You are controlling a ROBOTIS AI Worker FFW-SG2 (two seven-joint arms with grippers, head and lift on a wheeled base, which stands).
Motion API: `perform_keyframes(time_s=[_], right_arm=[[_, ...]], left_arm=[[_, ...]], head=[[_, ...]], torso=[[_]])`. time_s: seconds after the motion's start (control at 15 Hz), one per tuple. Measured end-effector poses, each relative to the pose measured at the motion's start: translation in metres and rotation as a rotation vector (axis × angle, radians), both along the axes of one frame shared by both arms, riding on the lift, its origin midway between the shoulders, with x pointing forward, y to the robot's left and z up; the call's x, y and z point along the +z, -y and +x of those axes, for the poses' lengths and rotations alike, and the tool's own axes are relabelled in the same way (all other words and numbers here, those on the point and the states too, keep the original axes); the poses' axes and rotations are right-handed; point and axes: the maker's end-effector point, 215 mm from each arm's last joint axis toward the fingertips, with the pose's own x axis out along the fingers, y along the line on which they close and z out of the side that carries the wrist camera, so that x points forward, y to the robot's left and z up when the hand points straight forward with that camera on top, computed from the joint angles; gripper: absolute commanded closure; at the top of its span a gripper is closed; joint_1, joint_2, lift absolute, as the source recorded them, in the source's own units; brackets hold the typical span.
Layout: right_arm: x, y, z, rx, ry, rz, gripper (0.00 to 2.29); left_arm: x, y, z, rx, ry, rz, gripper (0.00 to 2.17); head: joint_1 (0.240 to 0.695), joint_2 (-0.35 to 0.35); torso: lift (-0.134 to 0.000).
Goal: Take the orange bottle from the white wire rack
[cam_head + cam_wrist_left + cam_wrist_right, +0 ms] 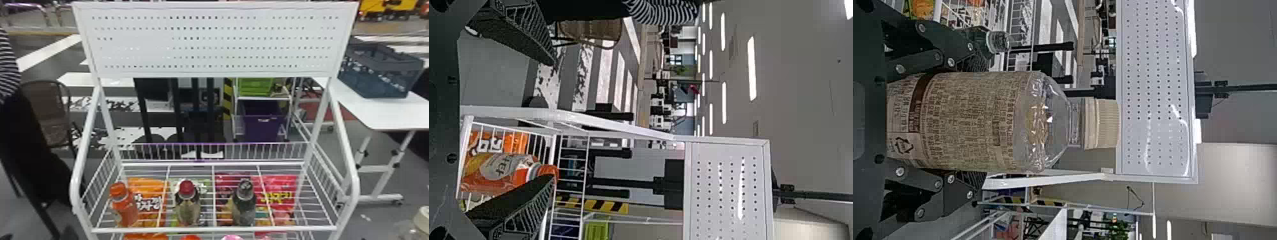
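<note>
In the head view, we see the orange bottle (124, 206) at the left end of the white wire rack (214, 229), its foot hard to make out by the front rail. In the left wrist view, one black finger (519, 210) covers part of its side and cap. Packets and lower items are cut off at the head view's bottom edge, and print on the orange packet (150, 199) partly hides behind wires.

The orange bottle stands upright, cap up, its long axis close to vertical; we cannot tell whether it leans slightly.

Our left end effector (552, 121) has its fingers spread wide, gripping nothing. Our right end effector (984, 121) pinches a clear bottle (1048, 122) between its fingers, upright with its cream cap (1102, 123) up; the label's lower part runs out of sight against the gripper body. In the head view, that bottle is cut off at the lower right corner.
</note>
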Motion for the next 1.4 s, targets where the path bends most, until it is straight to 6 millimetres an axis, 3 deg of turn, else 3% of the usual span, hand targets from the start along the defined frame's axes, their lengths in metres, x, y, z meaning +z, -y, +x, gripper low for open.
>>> perform_keyframes(time_s=[0.2, 0.4, 0.6, 1.0, 1.4], right_arm=[[0.000, 0.000, 0.000, 0.000, 0.000, 0.001, 1.16], [0.001, 0.000, 0.000, 0.000, 0.004, 0.001, 1.16], [0.000, -0.001, -0.001, 0.001, 0.005, 0.003, 1.16], [-0.003, 0.001, -0.002, -0.001, 0.002, 0.003, 1.16], [-0.006, 0.002, -0.002, -0.003, -0.002, 0.002, 1.16]], left_arm=[[-0.008, -0.001, 0.000, 0.000, -0.013, 0.009, 0.08], [-0.041, 0.003, 0.006, -0.013, -0.043, 0.000, 0.09], [-0.074, 0.020, 0.017, -0.038, 0.001, -0.019, 0.09], [-0.139, 0.052, 0.054, -0.098, -0.017, -0.035, 0.09], [-0.162, 0.061, 0.095, -0.121, -0.006, -0.014, 0.09]], head=[[0.499, 0.000], [0.499, 0.000], [0.499, 0.000], [0.499, 0.000], [0.499, 0.000]], torso=[[0.000], [0.000], [0.000], [0.000], [0.000]])
